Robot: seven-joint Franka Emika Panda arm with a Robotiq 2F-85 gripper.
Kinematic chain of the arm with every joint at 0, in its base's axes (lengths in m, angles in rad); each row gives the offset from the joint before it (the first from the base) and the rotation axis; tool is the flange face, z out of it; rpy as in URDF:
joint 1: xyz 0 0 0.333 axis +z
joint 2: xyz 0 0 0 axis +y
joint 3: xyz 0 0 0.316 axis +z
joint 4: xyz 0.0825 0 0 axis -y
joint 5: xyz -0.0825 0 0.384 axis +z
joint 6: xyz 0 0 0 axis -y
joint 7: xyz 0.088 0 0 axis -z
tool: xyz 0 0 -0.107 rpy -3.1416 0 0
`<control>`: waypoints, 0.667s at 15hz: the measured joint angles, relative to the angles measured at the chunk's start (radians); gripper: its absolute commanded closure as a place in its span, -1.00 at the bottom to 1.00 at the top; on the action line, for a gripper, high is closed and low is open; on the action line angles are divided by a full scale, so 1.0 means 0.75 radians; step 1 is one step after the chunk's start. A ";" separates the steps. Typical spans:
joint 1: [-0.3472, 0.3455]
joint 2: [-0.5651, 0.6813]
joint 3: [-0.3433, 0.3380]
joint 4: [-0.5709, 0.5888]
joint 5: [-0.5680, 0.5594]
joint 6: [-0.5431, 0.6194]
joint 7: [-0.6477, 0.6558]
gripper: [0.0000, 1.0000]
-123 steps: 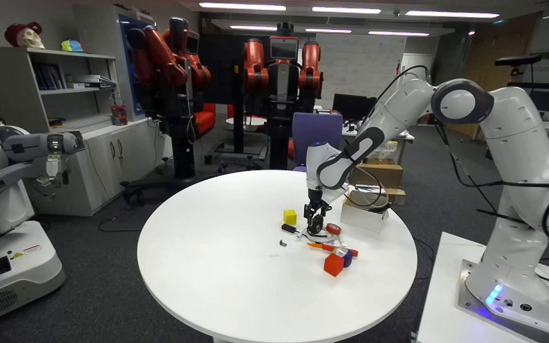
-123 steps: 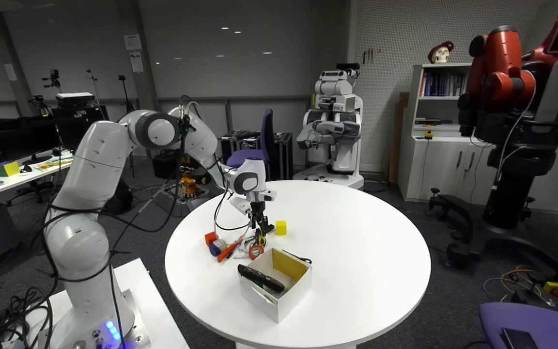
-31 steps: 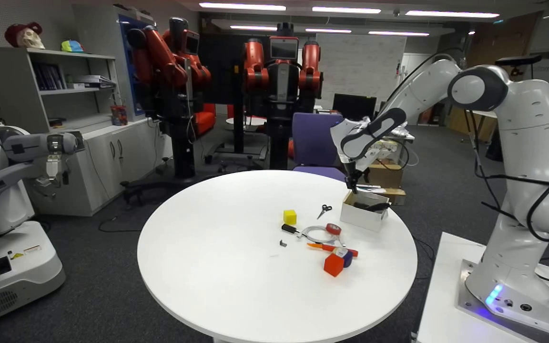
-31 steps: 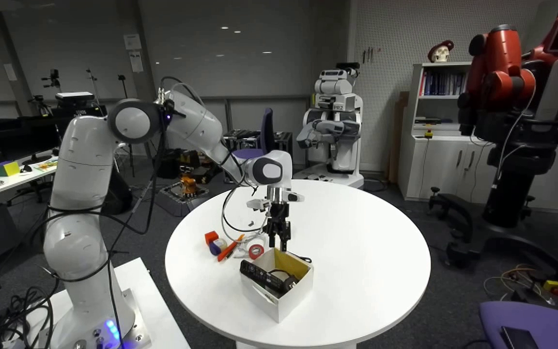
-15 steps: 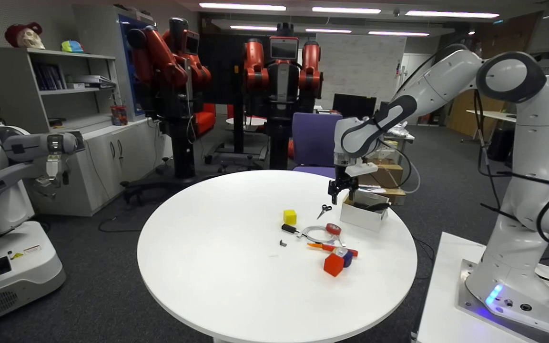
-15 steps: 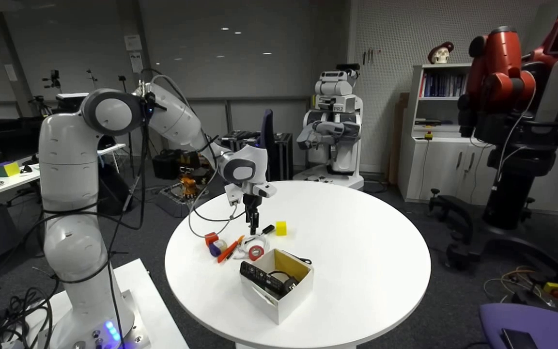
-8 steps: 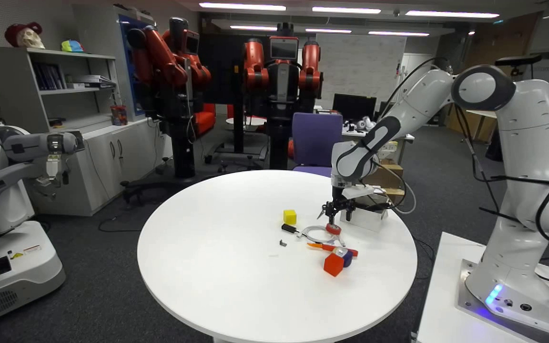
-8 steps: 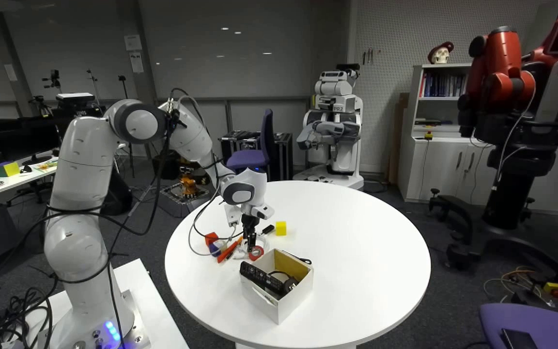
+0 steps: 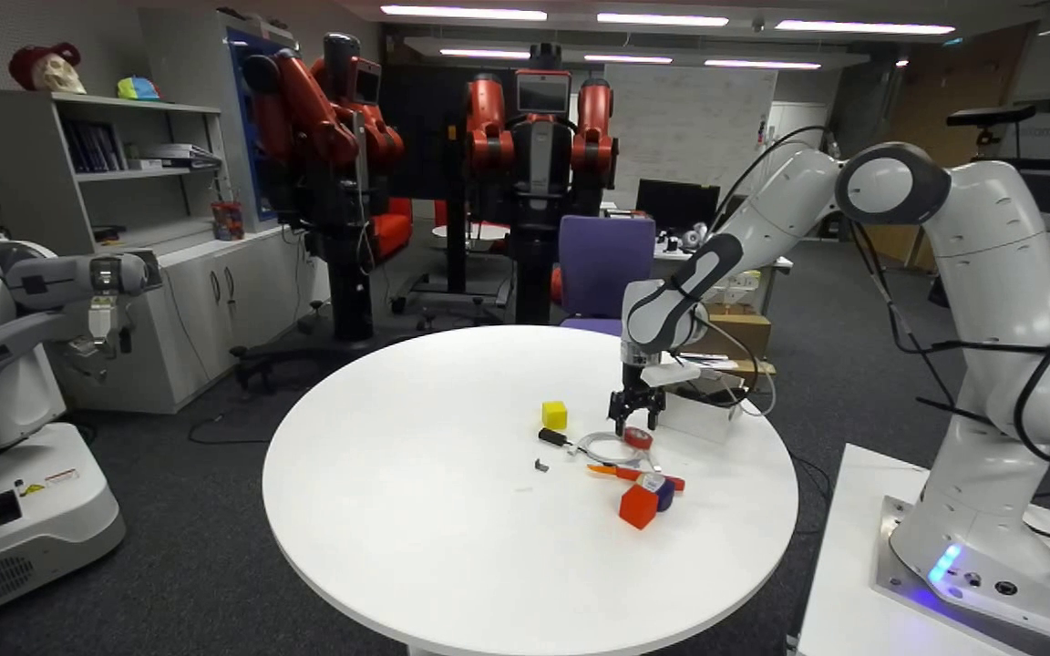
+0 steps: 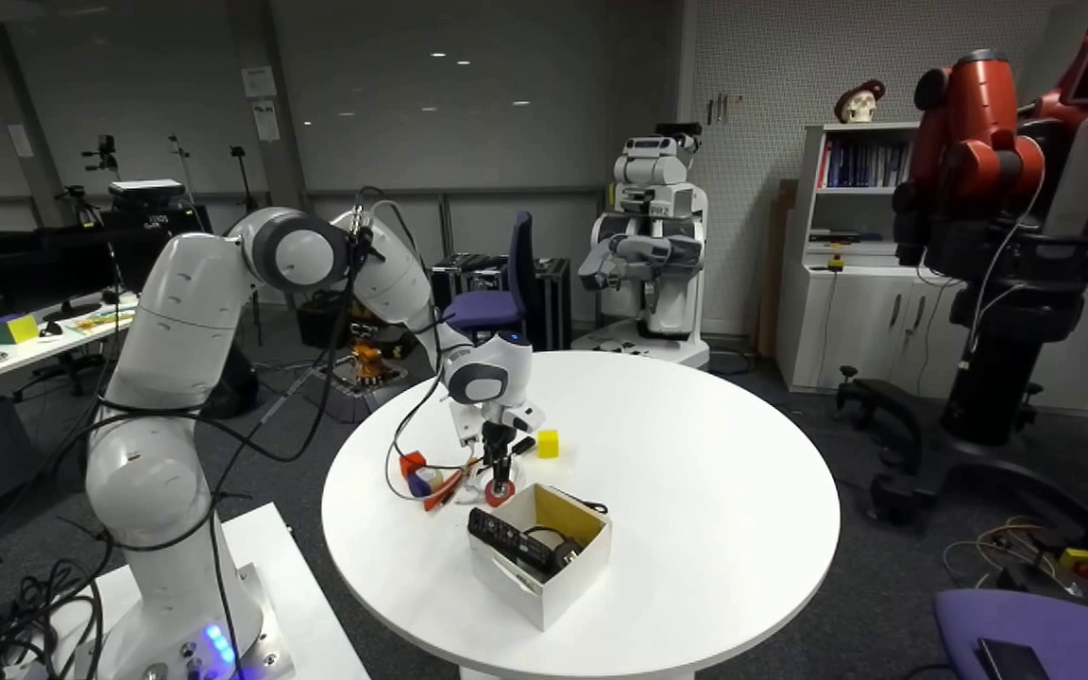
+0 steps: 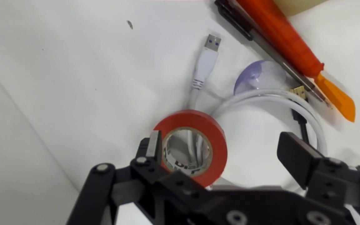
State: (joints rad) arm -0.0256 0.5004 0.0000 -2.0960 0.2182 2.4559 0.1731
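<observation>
Pincer (image 11: 220,143) spread wide, pads well apart, pointing down low over the white round table (image 9: 416,510). Red tape roll (image 11: 216,139) is nearest: flat, mostly in the gap but over toward the left finger in the wrist view; that fingertip covers a bit of its left rim, can't tell if touching. Roll sits on part of the white cable (image 11: 267,91), strands showing through the hole, USB plug (image 11: 207,61) poking out past it on the far side, coiled part to the right. Right fingertip overlaps the cable's right side there. Far right in the wrist view: small purple-and-clear dome (image 11: 259,78), black lead (image 11: 299,117) with gold plug, dark-capped pen (image 11: 272,53), red tool (image 11: 287,40) with orange tip, pen and tool side by side. In an exterior view, yellow cube (image 9: 554,415) left of the pincer, black-handled screwdriver (image 9: 552,437) just nearer; small grey bit (image 9: 540,466) nearer again. Red cube (image 9: 638,507) at the near side, purple roundish thing (image 9: 664,493) right beside it. White box (image 9: 694,422) just right of the pincer; inside, black remote (image 10: 509,540) propped over the rim plus dark coiled thing (image 10: 563,552), too small to name. White arm (image 9: 771,214) reaches in from the right; purple chair (image 9: 605,264) beyond the table.
</observation>
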 measured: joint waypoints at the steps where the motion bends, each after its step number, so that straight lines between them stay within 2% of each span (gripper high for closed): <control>1: -0.001 0.014 0.006 0.020 0.002 0.000 -0.001 -1.00; 10: -0.001 0.107 0.046 0.131 0.002 0.001 -0.004 -0.97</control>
State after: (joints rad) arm -0.0262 0.5806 0.0348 -1.9978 0.2196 2.4563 0.1703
